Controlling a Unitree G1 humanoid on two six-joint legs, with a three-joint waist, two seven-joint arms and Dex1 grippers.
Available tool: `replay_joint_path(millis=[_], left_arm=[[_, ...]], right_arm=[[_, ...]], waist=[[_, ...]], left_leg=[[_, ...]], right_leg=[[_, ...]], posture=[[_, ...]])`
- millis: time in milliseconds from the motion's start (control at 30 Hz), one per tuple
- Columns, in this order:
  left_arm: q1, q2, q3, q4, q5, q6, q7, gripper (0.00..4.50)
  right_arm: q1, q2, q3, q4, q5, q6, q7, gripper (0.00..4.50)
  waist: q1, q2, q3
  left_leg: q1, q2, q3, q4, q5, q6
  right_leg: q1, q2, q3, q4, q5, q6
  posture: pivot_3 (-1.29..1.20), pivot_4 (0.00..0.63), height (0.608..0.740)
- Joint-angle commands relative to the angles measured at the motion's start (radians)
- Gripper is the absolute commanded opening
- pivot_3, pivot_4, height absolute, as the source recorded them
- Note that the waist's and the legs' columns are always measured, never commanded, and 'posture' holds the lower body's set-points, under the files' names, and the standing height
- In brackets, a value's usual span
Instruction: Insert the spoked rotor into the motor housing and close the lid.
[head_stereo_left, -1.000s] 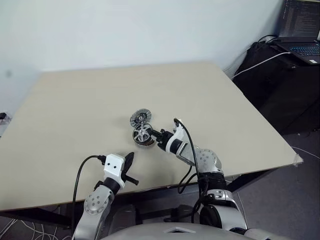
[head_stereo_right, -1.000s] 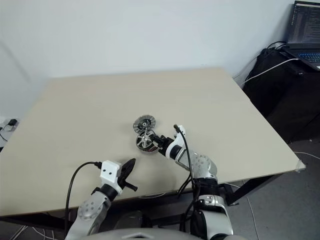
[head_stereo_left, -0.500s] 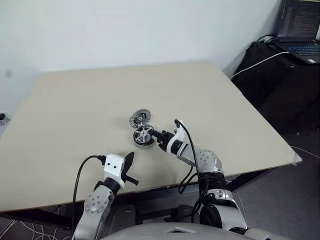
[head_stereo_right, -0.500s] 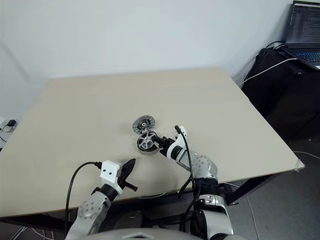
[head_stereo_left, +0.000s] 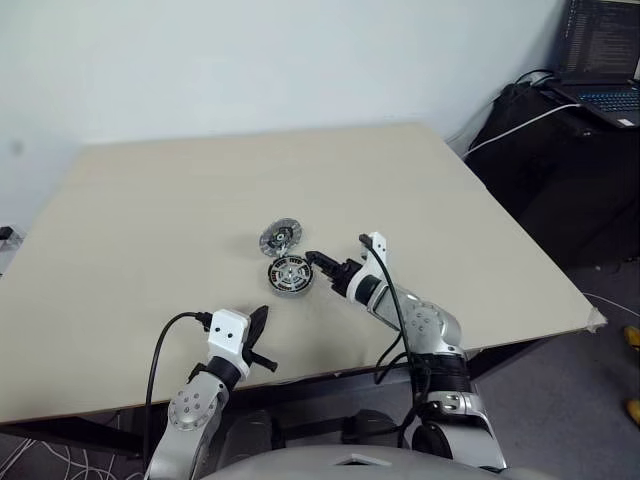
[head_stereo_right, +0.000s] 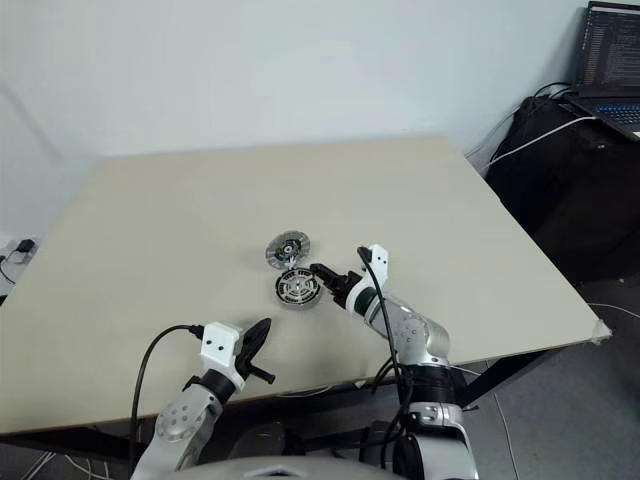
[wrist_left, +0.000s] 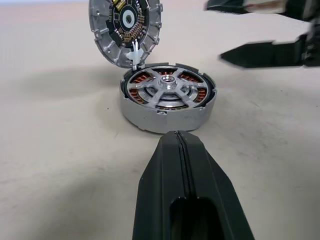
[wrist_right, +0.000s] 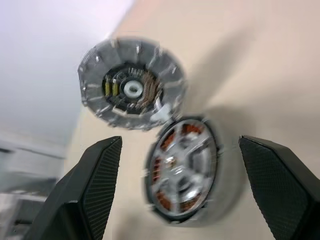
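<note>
From the left eye view, the motor housing (head_stereo_left: 289, 275) lies flat on the surface (head_stereo_left: 150, 230) with the spoked rotor (head_stereo_left: 290, 271) inside it, and the lid (head_stereo_left: 278, 238) touches its far edge. The right fingers (head_stereo_left: 322, 264) stand wide apart just beside the housing, holding nothing. In the left wrist view, the left fingers (wrist_left: 184, 192) are pressed together, empty, pointing at the housing.

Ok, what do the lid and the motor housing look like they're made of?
The lid looks like cast metal, matt silver-grey, going by its ribbed rim; its inner face carries a dark board-like part. The motor housing seems machined metal with a dull silver wall, and coppery windings show between the silvery spokes seated in it.
</note>
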Motion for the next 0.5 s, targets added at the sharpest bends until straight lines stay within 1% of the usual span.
replay_joint_path(millis=[33, 67, 100, 167, 267, 333, 367, 400, 433, 500], left_arm=[[-0.012, -0.002, 0.005, -0.015, -0.004, -0.018, -0.001, 0.0], [-0.013, -0.002, 0.005, -0.014, -0.004, -0.02, -0.002, 0.0], [-0.015, -0.002, 0.006, -0.012, -0.005, -0.022, -0.003, 0.0], [-0.02, -0.002, 0.006, -0.008, -0.005, -0.024, -0.003, 0.0], [-0.028, -0.002, 0.004, -0.004, -0.004, -0.025, -0.006, 0.0], [-0.034, -0.002, 0.003, -0.001, -0.003, -0.024, -0.007, 0.0], [-0.037, -0.002, 0.001, 0.001, -0.003, -0.023, -0.007, 0.0], [-0.039, -0.003, 0.0, 0.002, -0.002, -0.022, -0.007, 0.0], [-0.041, -0.003, -0.001, 0.003, -0.002, -0.022, -0.007, 0.0], [-0.044, -0.004, -0.003, 0.004, 0.0, -0.021, -0.006, 0.0]], right_arm=[[0.015, -0.023, 0.038, -0.108, -0.046, -0.029, -0.025, 3.6], [0.024, -0.035, 0.053, -0.128, -0.07, -0.043, -0.03, 3.42], [0.031, -0.046, 0.072, -0.141, -0.103, -0.065, -0.038, 3.09], [0.04, -0.092, 0.161, -0.149, -0.237, -0.163, -0.054, 2.44], [0.037, -0.132, 0.288, -0.121, -0.398, -0.296, -0.06, 1.43], [0.024, -0.139, 0.352, -0.087, -0.465, -0.343, -0.053, 0.82], [0.013, -0.133, 0.372, -0.062, -0.482, -0.351, -0.046, 0.41], [0.003, -0.125, 0.384, -0.038, -0.493, -0.356, -0.039, 0.14], [-0.008, -0.117, 0.392, -0.012, -0.5, -0.36, -0.032, 0.03], [-0.045, -0.096, 0.403, 0.059, -0.524, -0.37, -0.033, 0.03]], waist=[[0.0, 0.0, 0.0], [0.0, 0.0, 0.0], [0.0, 0.0, 0.0], [0.0, 0.0, 0.0], [-0.001, 0.0, 0.0], [-0.004, 0.0, 0.0], [-0.007, 0.0, 0.0], [-0.008, 0.0, 0.0], [-0.008, 0.0, 0.0], [-0.008, 0.0, 0.0]], left_leg=[[0.0, 0.0, 0.0, 0.0, 0.0, 0.0], [0.0, 0.0, 0.0, 0.0, 0.0, 0.0], [0.0, 0.0, 0.0, 0.0, 0.0, 0.0], [0.0, 0.0, 0.0, 0.0, 0.0, 0.0], [0.0, 0.0, 0.0, 0.0, 0.0, 0.0], [0.001, 0.0, 0.0, 0.0, 0.0, 0.0], [0.001, 0.0, 0.0, 0.0, 0.0, 0.0], [0.001, 0.0, 0.0, 0.0, 0.0, 0.0], [0.001, 0.0, 0.0, 0.0, 0.0, 0.0], [0.001, 0.0, 0.0, 0.001, 0.0, 0.0]], right_leg=[[0.0, 0.0, 0.0, 0.0, 0.0, 0.0], [0.0, 0.0, 0.0, 0.0, 0.0, 0.0], [0.0, 0.0, 0.0, 0.0, 0.0, 0.0], [0.0, 0.0, 0.0, 0.0, 0.0, 0.0], [0.0, 0.0, 0.0, 0.0, 0.0, 0.0], [0.0, 0.0, 0.0, 0.0, 0.0, 0.0], [0.0, 0.001, 0.0, 0.0, 0.0, 0.0], [0.0, 0.001, 0.0, 0.0, 0.0, 0.0], [0.0, 0.001, 0.0, 0.0, 0.0, 0.0], [0.001, 0.001, 0.0, 0.001, 0.0, 0.0]], posture=[[0.0, 0.0, 0.74], [0.0, 0.0, 0.74], [0.0, 0.0, 0.74], [0.0, 0.0, 0.74], [0.0, 0.0, 0.74], [0.0, 0.0, 0.74], [0.0, 0.0, 0.74], [0.0, 0.0, 0.74], [0.0, 0.0, 0.74], [0.0, 0.0, 0.74]])
